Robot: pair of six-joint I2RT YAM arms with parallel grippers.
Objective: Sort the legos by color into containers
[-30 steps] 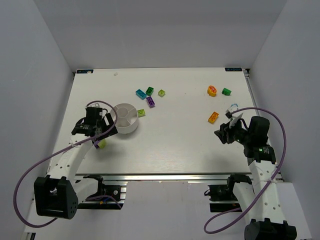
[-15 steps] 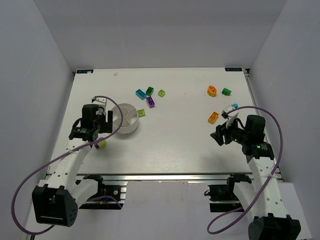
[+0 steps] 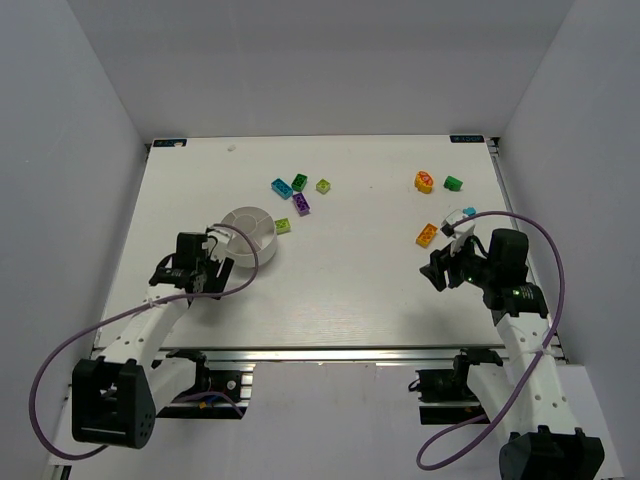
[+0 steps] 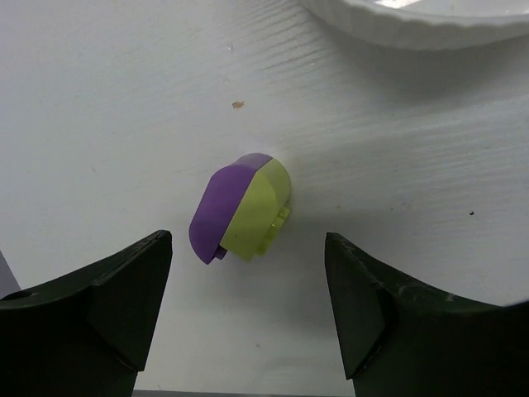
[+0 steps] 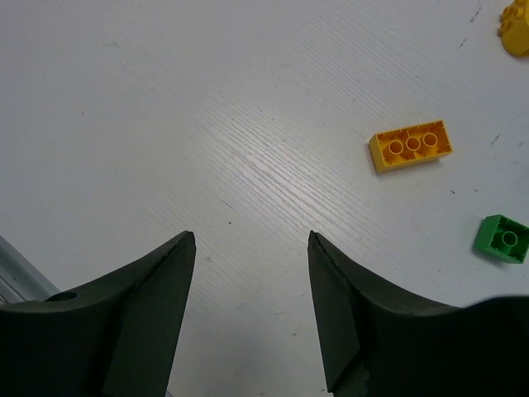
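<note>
Purple-and-lime lego (image 4: 241,207) sits on the counter (image 4: 99,99) just beside the white bowl (image 3: 256,258). Your left jaws straddle it wide apart without touching, so I'd guess you're lined up for a grab. Right jaws are apart too and hold nothing. Loose up top I count two orange bricks (image 3: 427,235), two green bricks (image 3: 453,183), two lime bricks (image 3: 323,186), one purple brick (image 3: 301,204) and two cyan bricks (image 3: 281,186).

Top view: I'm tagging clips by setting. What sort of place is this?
Probably a lab robot cell: white table boxed in by plain grey panels, left arm and right arm bolted at its near edge, toy bricks scattered.
</note>
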